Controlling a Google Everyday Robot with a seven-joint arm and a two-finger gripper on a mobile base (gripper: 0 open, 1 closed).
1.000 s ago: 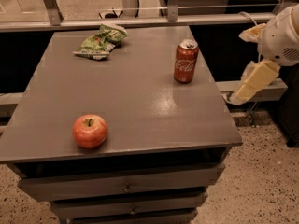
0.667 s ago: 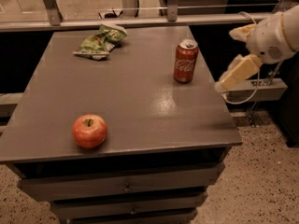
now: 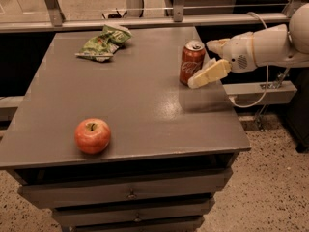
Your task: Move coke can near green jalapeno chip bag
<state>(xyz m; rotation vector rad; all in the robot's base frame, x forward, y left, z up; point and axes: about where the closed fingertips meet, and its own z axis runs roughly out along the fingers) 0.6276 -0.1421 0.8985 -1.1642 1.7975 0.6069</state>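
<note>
The coke can (image 3: 191,62) is red with white script and a silver top. It stands upright near the right edge of the grey table (image 3: 145,110). The green jalapeno chip bag (image 3: 104,43) lies crumpled at the far left of the table, well apart from the can. My gripper (image 3: 200,64) reaches in from the right at can height and is open. One pale finger (image 3: 210,74) lies in front of the can's lower right side, the other (image 3: 217,45) is just right of its top. I cannot tell whether they touch the can.
A red apple (image 3: 92,135) sits near the table's front left edge. Drawers (image 3: 130,195) run below the tabletop. A metal rail (image 3: 145,21) with posts stands behind the table. A cable (image 3: 256,98) hangs beside the right edge.
My gripper has moved left from off the table's right side up to the can. The can, bag and apple have not moved.
</note>
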